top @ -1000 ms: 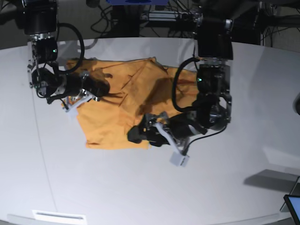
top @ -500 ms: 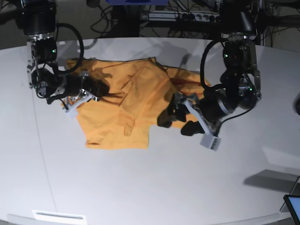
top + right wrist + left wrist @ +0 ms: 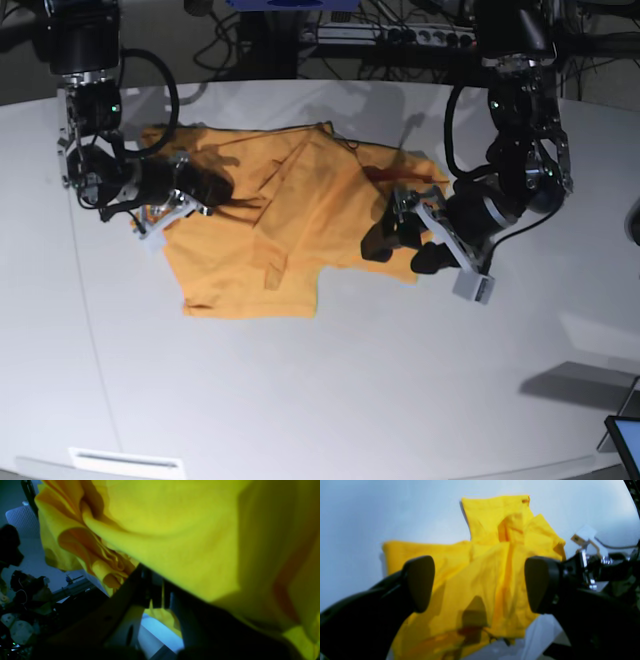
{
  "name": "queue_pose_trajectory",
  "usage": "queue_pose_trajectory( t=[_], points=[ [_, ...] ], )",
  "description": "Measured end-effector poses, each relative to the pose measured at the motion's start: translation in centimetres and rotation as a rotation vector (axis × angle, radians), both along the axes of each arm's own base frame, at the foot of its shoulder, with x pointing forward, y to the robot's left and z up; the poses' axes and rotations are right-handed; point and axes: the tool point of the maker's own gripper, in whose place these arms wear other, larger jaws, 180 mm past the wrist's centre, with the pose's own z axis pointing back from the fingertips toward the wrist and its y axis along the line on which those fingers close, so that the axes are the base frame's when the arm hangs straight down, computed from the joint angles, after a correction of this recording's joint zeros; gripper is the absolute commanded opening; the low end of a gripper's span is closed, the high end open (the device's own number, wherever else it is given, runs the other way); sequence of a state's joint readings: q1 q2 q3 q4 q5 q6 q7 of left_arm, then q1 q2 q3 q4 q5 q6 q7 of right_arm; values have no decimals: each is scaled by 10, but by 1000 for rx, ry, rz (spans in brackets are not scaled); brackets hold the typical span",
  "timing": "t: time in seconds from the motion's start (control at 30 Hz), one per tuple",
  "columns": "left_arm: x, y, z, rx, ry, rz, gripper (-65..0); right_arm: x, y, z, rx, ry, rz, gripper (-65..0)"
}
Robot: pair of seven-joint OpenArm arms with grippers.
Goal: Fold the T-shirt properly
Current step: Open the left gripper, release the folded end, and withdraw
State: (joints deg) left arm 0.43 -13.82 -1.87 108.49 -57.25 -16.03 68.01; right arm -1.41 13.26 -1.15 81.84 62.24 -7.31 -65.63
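The orange-yellow T-shirt (image 3: 290, 220) lies crumpled and partly folded over itself on the white table (image 3: 330, 390). My right gripper (image 3: 215, 188), on the left of the base view, is shut on a bunch of the shirt's fabric at its left edge. In the right wrist view the cloth (image 3: 175, 517) drapes over the shut gripper (image 3: 156, 597) and fills most of the picture. My left gripper (image 3: 400, 252) hovers over the shirt's right edge, open and holding nothing. Its wrist view shows the T-shirt (image 3: 490, 555) beyond the parted left gripper (image 3: 480, 582).
Cables and a power strip (image 3: 420, 35) run along the back of the table. A white label (image 3: 125, 460) sits at the front left edge. The corner of a screen (image 3: 625, 440) shows at the bottom right, off the table.
My left arm has swung from the shirt's lower hem to its right edge, gripper open throughout. The shirt's right part now shows uncovered. The right arm has not moved.
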Motion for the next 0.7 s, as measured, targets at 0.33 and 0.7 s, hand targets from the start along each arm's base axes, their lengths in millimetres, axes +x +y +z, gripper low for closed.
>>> queue_pose_trajectory(
  t=[0.33, 0.7],
  points=[
    [18, -18, 22, -51, -62, -14, -106, 0, 0, 0, 0, 0, 0, -649],
    [19, 10, 20, 30, -62, 7, -106, 0, -5, 1, -5, -2, -3, -588]
  ],
)
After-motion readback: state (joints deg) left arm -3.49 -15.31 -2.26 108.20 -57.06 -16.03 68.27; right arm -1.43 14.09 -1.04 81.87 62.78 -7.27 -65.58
